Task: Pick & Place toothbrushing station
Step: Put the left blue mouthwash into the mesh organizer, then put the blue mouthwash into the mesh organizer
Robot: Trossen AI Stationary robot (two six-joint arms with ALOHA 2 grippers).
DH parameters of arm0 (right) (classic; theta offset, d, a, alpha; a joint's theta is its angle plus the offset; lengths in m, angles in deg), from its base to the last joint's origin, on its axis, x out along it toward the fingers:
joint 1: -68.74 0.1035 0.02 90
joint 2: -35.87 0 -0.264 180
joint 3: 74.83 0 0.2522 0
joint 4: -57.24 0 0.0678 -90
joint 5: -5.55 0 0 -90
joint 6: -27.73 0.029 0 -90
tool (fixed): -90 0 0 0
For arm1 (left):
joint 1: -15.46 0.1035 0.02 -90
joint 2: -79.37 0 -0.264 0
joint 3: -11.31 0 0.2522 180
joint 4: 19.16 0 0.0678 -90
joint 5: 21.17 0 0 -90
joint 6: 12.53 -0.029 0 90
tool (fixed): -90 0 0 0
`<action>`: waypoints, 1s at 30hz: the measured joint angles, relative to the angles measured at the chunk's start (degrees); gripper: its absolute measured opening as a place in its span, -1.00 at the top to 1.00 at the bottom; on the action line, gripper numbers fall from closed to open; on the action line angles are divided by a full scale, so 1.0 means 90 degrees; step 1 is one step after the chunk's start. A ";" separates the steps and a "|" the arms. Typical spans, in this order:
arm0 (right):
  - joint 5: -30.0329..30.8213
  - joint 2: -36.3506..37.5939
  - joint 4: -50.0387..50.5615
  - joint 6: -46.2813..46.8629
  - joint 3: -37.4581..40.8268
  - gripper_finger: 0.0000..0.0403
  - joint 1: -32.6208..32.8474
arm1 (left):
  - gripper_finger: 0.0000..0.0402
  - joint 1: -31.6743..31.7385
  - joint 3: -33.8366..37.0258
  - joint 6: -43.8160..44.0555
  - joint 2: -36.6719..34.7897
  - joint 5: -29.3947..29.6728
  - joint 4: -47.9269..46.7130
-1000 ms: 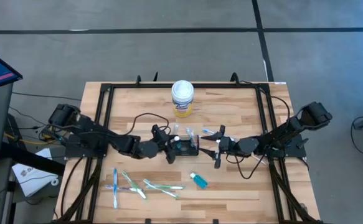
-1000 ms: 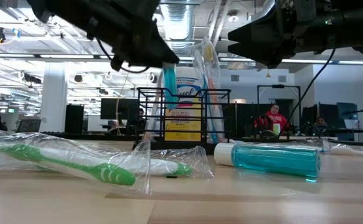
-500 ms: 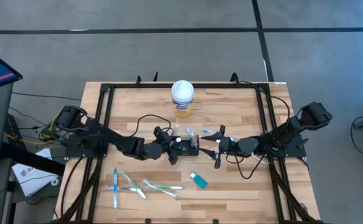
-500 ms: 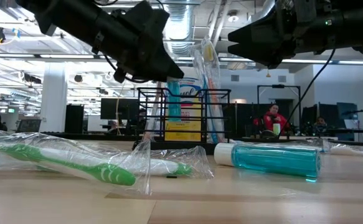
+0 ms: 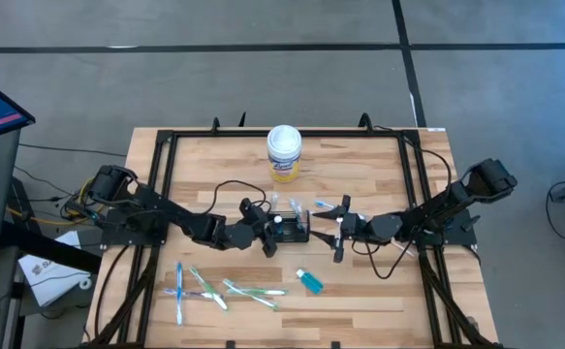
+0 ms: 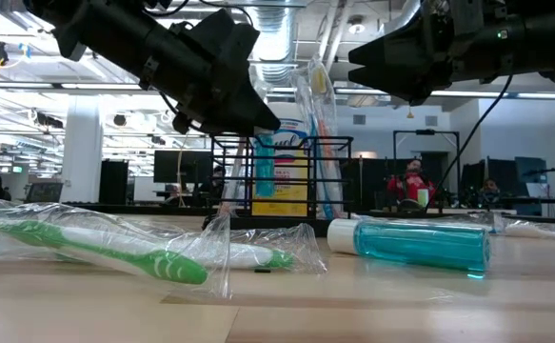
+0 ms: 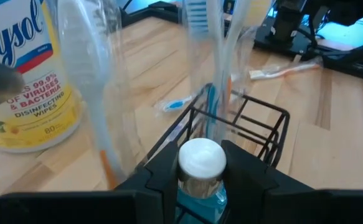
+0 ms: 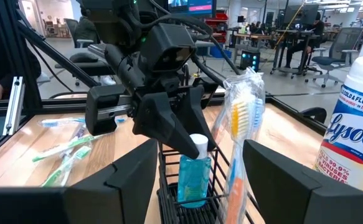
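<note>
The black wire caddy (image 5: 298, 236) stands mid-table; it also shows in the low view (image 6: 282, 143) and the right wrist view (image 8: 166, 186). Wrapped toothbrushes (image 8: 240, 124) stand upright in it. My left gripper (image 5: 274, 229) reaches in from the table's left and is shut on a small blue bottle (image 8: 192, 177) with a white cap, which stands inside the caddy. My right gripper (image 5: 338, 231) hovers just right of the caddy, open and empty, its fingers (image 8: 128, 180) wide apart. My left gripper pinches the bottle at its white cap (image 7: 201, 160) between its two fingers, one on each side. The fingers (image 8: 182, 138) come slanting down from the table's left. The bottle stands upright inside the caddy, its blue body (image 6: 266, 164) behind the wire wall.
A white-lidded Lysol canister (image 5: 284, 153) stands behind the caddy. Several wrapped toothbrushes (image 5: 224, 289) and a second blue bottle (image 5: 308, 281) lie on the near part of the table. Another wrapped brush (image 5: 332, 206) lies just right of the caddy.
My left gripper has moved down, lowering the blue bottle from above the caddy's rim down inside it. The bottle stays upright.
</note>
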 joint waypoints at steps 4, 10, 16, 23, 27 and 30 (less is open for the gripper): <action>0.0000 0.0000 0.0000 0.0000 0.0000 -0.13 0.0000 | 0.54 0.0000 0.0000 0.0002 0.0000 -0.0032 0.0004; 0.0000 0.0000 0.0000 0.0000 0.0000 -0.13 0.0000 | 0.43 0.0000 0.0000 0.0016 0.0000 -0.0033 0.0009; 0.0000 0.0000 0.0000 0.0000 0.0000 -0.13 0.0000 | 0.37 0.0000 0.0000 0.0019 0.0000 -0.0034 0.0011; 0.0000 0.0000 0.0000 0.0000 0.0000 -0.13 0.0000 | 0.43 0.0000 0.0000 0.0022 0.0000 -0.0034 0.0011; 0.0000 0.0000 0.0000 0.0000 0.0000 -0.13 0.0000 | 0.45 0.0000 0.0000 0.0020 0.0000 -0.0036 0.0020; 0.0000 0.0000 0.0000 0.0000 0.0000 -0.13 0.0000 | 0.44 0.0000 0.0000 0.0016 -0.0015 -0.0040 0.0064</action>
